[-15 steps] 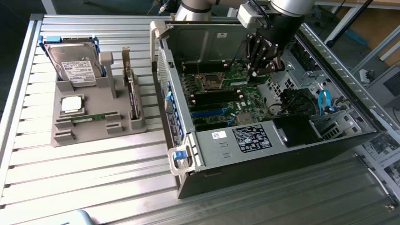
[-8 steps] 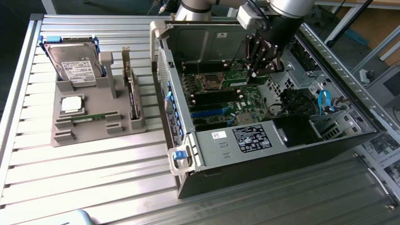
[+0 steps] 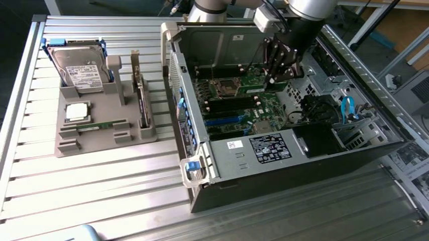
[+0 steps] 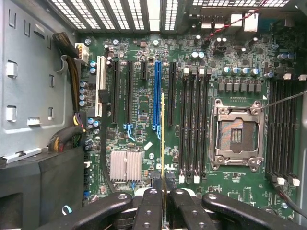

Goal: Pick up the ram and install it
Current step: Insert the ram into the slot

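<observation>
Tool [image 4: 162,182] clamped on the ram [image 4: 162,139], pointing down inside the computer case [image 3: 221,42], over the motherboard [image 4: 144,103]

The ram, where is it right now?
In the wrist view the ram is held edge-on in the gripper, over the motherboard between the blue slot and the black memory slots beside the processor socket.
</observation>
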Controlling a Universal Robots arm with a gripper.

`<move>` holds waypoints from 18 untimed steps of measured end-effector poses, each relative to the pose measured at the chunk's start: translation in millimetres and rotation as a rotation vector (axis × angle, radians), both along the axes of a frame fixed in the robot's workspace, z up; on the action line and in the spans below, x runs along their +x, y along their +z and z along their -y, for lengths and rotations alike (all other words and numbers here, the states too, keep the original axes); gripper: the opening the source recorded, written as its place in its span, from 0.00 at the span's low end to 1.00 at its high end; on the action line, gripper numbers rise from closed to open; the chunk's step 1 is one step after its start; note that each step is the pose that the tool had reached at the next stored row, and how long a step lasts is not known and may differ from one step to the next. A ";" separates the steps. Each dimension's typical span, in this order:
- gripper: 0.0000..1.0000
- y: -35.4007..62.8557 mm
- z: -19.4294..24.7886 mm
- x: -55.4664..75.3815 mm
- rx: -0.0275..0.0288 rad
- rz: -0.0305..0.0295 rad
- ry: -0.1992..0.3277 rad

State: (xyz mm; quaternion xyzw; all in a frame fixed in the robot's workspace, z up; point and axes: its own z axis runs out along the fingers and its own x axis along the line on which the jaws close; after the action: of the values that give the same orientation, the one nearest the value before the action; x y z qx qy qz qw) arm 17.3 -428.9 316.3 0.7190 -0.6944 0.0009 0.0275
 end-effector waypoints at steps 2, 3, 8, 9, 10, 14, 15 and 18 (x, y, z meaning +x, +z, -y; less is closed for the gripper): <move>0.13 -0.6 0.0 0.0 -0.0001 0.0000 0.000; 0.13 -0.9 0.0 0.0 0.0000 0.0000 0.000; 0.13 -2.2 0.0 0.0 -0.0001 0.0000 0.000; 0.13 -2.5 0.0 0.0 0.0000 0.0000 0.000; 0.13 -2.7 0.0 0.0 0.0000 0.0000 0.000; 0.13 -4.2 0.0 0.0 0.0000 0.0000 0.000; 0.13 -4.4 0.0 0.0 0.0000 0.0000 0.000; 0.13 -5.4 0.0 0.0 0.0000 0.0000 0.000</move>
State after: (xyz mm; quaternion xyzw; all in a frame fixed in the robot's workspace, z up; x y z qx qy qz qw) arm 17.3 -428.9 310.9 0.7190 -0.6944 0.0009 0.0275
